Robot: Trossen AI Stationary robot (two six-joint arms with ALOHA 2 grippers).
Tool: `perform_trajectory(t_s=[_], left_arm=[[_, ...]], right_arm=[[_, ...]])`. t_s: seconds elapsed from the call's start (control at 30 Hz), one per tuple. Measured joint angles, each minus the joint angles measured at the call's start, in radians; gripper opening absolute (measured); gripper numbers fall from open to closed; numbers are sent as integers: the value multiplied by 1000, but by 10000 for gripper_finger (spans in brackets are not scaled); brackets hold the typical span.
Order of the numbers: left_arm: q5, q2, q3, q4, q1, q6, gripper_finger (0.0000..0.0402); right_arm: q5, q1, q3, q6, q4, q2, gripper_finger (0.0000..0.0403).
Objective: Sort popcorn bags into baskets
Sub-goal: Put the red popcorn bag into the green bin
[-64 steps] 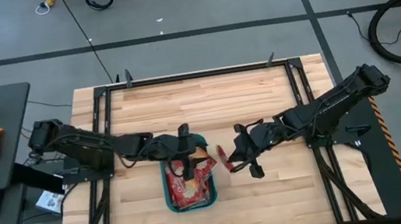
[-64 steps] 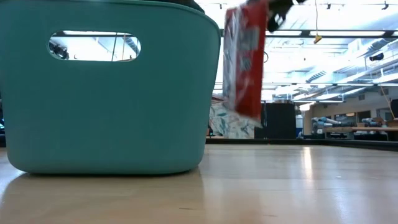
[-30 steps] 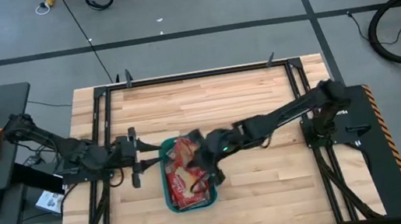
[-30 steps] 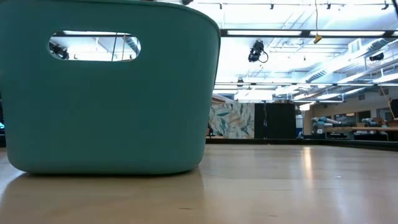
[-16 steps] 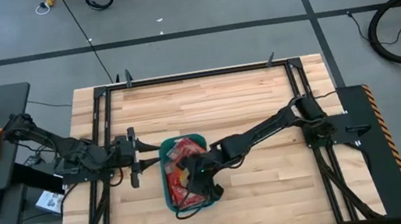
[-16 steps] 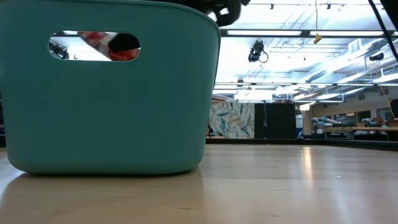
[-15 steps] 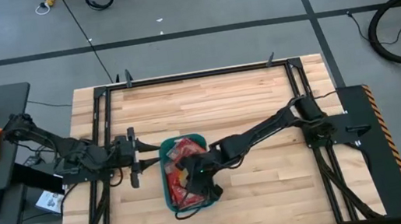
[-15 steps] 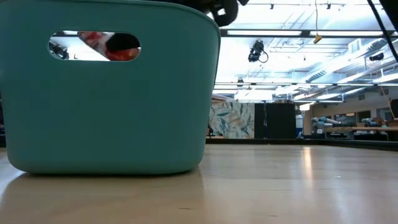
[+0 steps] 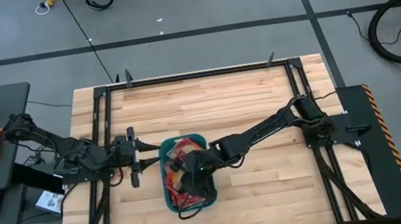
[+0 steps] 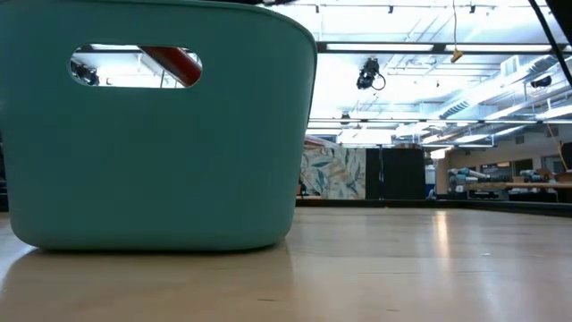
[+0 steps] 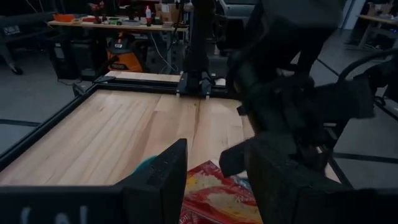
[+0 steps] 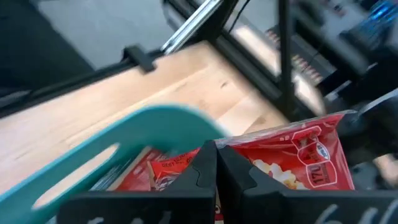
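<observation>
Lowering your right gripper (image 9: 192, 177), jaws clamped on a flat red popcorn bag (image 12: 292, 158), release it inside the teal-green rectangular plastic basket (image 9: 171, 202), keeping the left gripper's (image 9: 134, 167) parted jaws clear.

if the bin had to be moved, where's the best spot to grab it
Probably by the handle slot in the bin's short end wall, the one facing the low camera. Coming from that end, one finger could pass through the slot and the other over the rim. The walls look smooth and rounded, offering little else. The right gripper is over the bags inside; the left gripper waits beside.
</observation>
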Motion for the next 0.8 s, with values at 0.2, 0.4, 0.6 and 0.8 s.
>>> perform_trajectory(t_s=[0.2,0.4,0.6,0.8], left_arm=[[0,-47,16,-23,-9,10,164],[0,-94,17,-22,-8,24,164],[0,-94,17,-26,-9,16,164],[0,-94,17,-33,-8,15,164]], right_arm=[[-33,-9,0,0,62,0,4],[-252,-16,-2,32,65,35,4],[-323,-18,-1,64,57,98,5],[-215,-13,0,81,41,111,14]])
